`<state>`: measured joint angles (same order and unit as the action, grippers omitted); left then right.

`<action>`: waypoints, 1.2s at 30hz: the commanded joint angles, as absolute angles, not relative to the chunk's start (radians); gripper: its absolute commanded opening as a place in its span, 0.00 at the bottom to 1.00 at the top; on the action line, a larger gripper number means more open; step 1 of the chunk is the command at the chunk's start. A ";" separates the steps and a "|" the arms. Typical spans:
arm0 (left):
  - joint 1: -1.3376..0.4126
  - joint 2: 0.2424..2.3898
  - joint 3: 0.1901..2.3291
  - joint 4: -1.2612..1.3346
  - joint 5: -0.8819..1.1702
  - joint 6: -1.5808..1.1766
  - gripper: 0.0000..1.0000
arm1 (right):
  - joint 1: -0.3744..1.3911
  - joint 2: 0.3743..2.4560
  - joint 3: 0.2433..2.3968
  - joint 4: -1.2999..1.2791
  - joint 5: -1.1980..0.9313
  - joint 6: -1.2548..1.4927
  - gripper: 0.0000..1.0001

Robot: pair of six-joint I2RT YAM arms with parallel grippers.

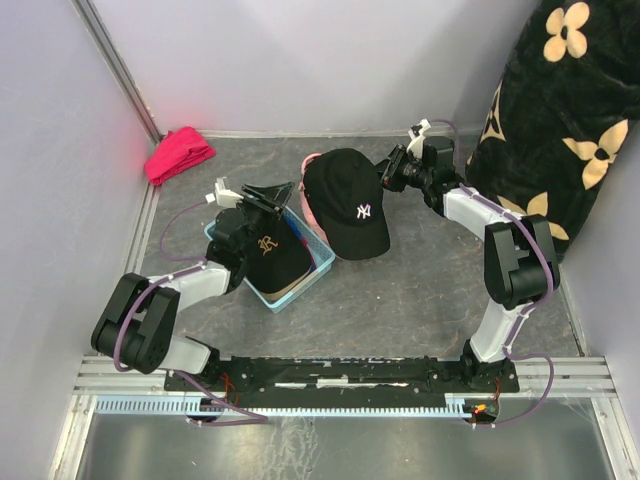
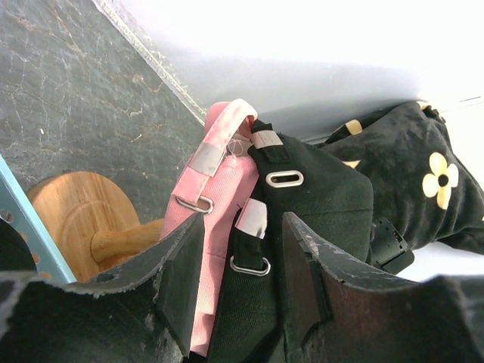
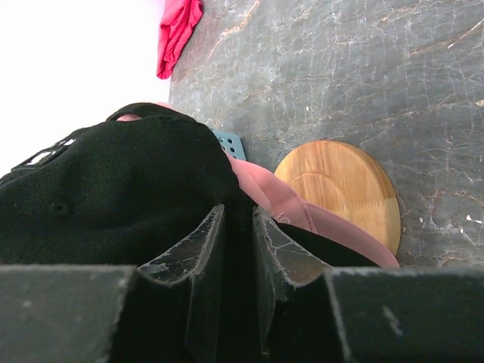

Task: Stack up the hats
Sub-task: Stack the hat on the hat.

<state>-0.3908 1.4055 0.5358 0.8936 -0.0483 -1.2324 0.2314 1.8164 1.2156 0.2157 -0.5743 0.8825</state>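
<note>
A black hat (image 1: 345, 195) with a white logo sits on a light pink hat (image 1: 309, 163) at the middle of the floor. In the left wrist view my left gripper (image 2: 243, 227) stands open at the hats' backs. The black hat's strap (image 2: 253, 242) and the pink hat's strap (image 2: 219, 189) lie ahead of its fingertips. My right gripper (image 3: 238, 215) is at the black hat's far right side (image 1: 392, 170). Its jaws are slightly parted, with black fabric (image 3: 113, 181) around and between them. Another black hat (image 1: 268, 250), with a gold logo, lies in the basket.
A light blue basket (image 1: 318, 268) holding hats stands near the left arm. The round wooden stand base (image 3: 340, 181) shows under the stacked hats. A red-pink cloth bundle (image 1: 178, 154) lies at the back left corner. A black flowered cushion (image 1: 560, 110) fills the right side.
</note>
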 commanded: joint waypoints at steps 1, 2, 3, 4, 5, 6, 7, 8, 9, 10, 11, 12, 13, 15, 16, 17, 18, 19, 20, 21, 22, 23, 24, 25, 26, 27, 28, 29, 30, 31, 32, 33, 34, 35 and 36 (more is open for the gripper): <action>-0.374 1.406 0.551 0.965 -0.036 -1.223 0.53 | 0.255 1.770 1.259 0.171 -0.605 0.844 0.30; -0.372 1.408 0.550 0.965 -0.034 -1.222 0.53 | 0.255 1.768 1.259 0.167 -0.601 0.840 0.32; -0.369 1.410 0.550 0.967 -0.031 -1.223 0.53 | 0.255 1.766 1.259 0.167 -0.601 0.840 0.33; -0.367 1.414 0.551 0.970 -0.028 -1.225 0.54 | 0.256 1.765 1.260 0.167 -0.600 0.840 0.33; -0.366 1.419 0.551 0.973 -0.023 -1.227 0.54 | 0.257 1.762 1.261 0.164 -0.599 0.838 0.34; -0.364 1.423 0.553 0.981 -0.020 -1.232 0.54 | 0.256 1.760 1.261 0.159 -0.597 0.834 0.35; -0.361 1.428 0.554 0.986 -0.017 -1.236 0.54 | 0.257 1.759 1.264 0.152 -0.595 0.830 0.36; -0.359 1.431 0.555 0.993 -0.013 -1.240 0.54 | 0.256 1.758 1.267 0.147 -0.595 0.825 0.37; -0.357 1.433 0.554 0.997 -0.008 -1.242 0.54 | 0.256 1.757 1.270 0.141 -0.594 0.820 0.38; -0.354 1.434 0.556 0.999 -0.005 -1.244 0.54 | 0.256 1.756 1.270 0.134 -0.592 0.815 0.39; -0.350 1.434 0.557 0.998 -0.004 -1.243 0.55 | 0.256 1.755 1.274 0.128 -0.591 0.812 0.40; -0.347 1.435 0.556 0.997 -0.002 -1.245 0.55 | 0.256 1.755 1.276 0.123 -0.589 0.807 0.41; -0.345 1.436 0.557 0.998 0.000 -1.246 0.55 | 0.256 1.753 1.279 0.119 -0.585 0.804 0.42; -0.337 1.441 0.560 1.003 0.006 -1.251 0.55 | 0.257 1.750 1.279 0.113 -0.579 0.801 0.44; -0.334 1.446 0.562 1.007 0.010 -1.254 0.56 | 0.256 1.749 1.278 0.109 -0.576 0.799 0.45; -0.332 1.450 0.563 1.013 0.013 -1.257 0.56 | 0.256 1.748 1.278 0.108 -0.574 0.797 0.45; -0.331 1.453 0.565 1.018 0.015 -1.261 0.56 | 0.256 1.747 1.275 0.108 -0.574 0.797 0.46; -0.330 1.456 0.570 1.020 0.017 -1.263 0.56 | 0.256 1.744 1.274 0.110 -0.572 0.798 0.47; -0.330 1.461 0.575 1.021 0.023 -1.265 0.56 | 0.256 1.741 1.271 0.112 -0.571 0.799 0.47; -0.328 1.467 0.581 1.022 0.030 -1.270 0.57 | 0.256 1.738 1.269 0.113 -0.570 0.799 0.48; -0.327 1.475 0.587 1.031 0.042 -1.274 0.57 | 0.256 1.735 1.270 0.113 -0.568 0.797 0.49; -0.324 1.484 0.593 1.043 0.055 -1.283 0.57 | 0.256 1.732 1.269 0.112 -0.567 0.796 0.50; -0.322 1.492 0.596 1.058 0.068 -1.293 0.57 | 0.256 1.729 1.270 0.107 -0.565 0.793 0.50; -0.321 1.500 0.601 1.074 0.082 -1.302 0.57 | 0.256 1.727 1.273 0.100 -0.563 0.789 0.51; -0.317 1.507 0.602 1.083 0.094 -1.313 0.57 | 0.256 1.723 1.275 0.094 -0.561 0.785 0.51; -0.313 1.513 0.603 1.096 0.112 -1.324 0.57 | 0.256 1.718 1.276 0.086 -0.556 0.780 0.52; -0.309 1.517 0.603 1.110 0.126 -1.334 0.57 | 0.256 1.715 1.276 0.080 -0.550 0.776 0.53; -0.304 1.519 0.602 1.121 0.137 -1.345 0.57 | 0.256 1.712 1.277 0.074 -0.545 0.768 0.53; -0.297 1.520 0.603 1.131 0.150 -1.353 0.57 | 0.256 1.709 1.277 0.068 -0.540 0.764 0.54; -0.289 1.519 0.604 1.138 0.160 -1.359 0.57 | 0.256 1.705 1.278 0.062 -0.537 0.759 0.54; -0.283 1.518 0.607 1.140 0.174 -1.364 0.57 | 0.256 1.703 1.280 0.054 -0.534 0.754 0.54; -0.278 1.519 0.614 1.138 0.190 -1.365 0.57 | 0.256 1.702 1.282 0.051 -0.531 0.752 0.54; -0.275 1.521 0.624 1.134 0.207 -1.364 0.57 | 0.256 1.701 1.283 0.048 -0.529 0.752 0.54; -0.275 1.527 0.635 1.132 0.226 -1.366 0.57 | 0.256 1.702 1.286 0.045 -0.528 0.749 0.54; -0.274 1.532 0.642 1.134 0.242 -1.371 0.57 | 0.256 1.701 1.288 0.040 -0.526 0.748 0.54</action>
